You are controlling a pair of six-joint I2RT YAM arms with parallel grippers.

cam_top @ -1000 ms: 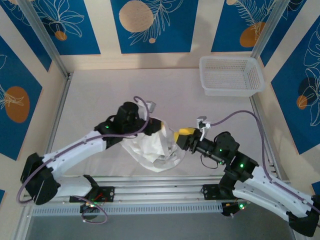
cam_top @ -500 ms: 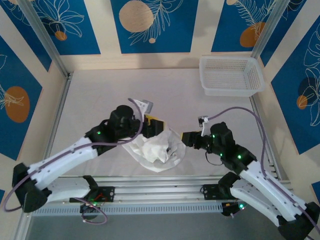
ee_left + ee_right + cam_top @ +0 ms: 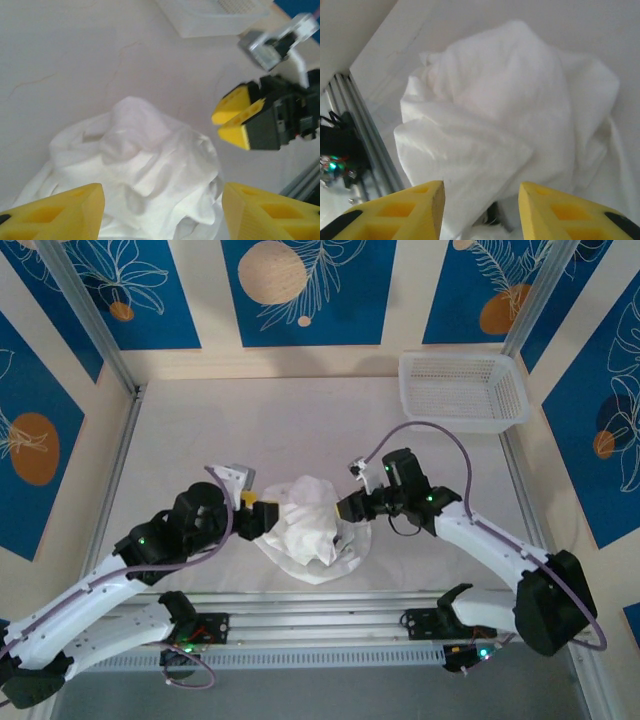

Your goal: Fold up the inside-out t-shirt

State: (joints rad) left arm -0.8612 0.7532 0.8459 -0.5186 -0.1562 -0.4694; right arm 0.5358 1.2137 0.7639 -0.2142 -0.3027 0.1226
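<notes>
Mia: Two things I want to know. First, what is that white lump?
Ben: It is the t-shirt. It is thin, soft cloth, all scrunched up in a bumpy heap with lots of folds. It lies on the table, near the front edge, about in the middle.
Mia: What is the table like?
Ben: Flat, smooth and pale grey.
Mia: And that box in the far right corner?
Ben: That is the basket. It is white plastic, a long box shape with little holes all over it. I can see its holey floor from side to side. It stands well apart from the t-shirt.
Mia: Is the left gripper holding the cloth?
Ben: No. Its fingers are chunky yellow wedges and they stand wide apart. The heap lies just past the tips, in line with the gap between them. Nothing is pinched.
Mia: And the right gripper?
Ben: It is on the other side of the heap, just beside its right edge. Its fingers are open part way, closer together than the left ones. The cloth bulges up just ahead of them, and they hold nothing. I cannot tell if a tip brushes the cloth
</notes>
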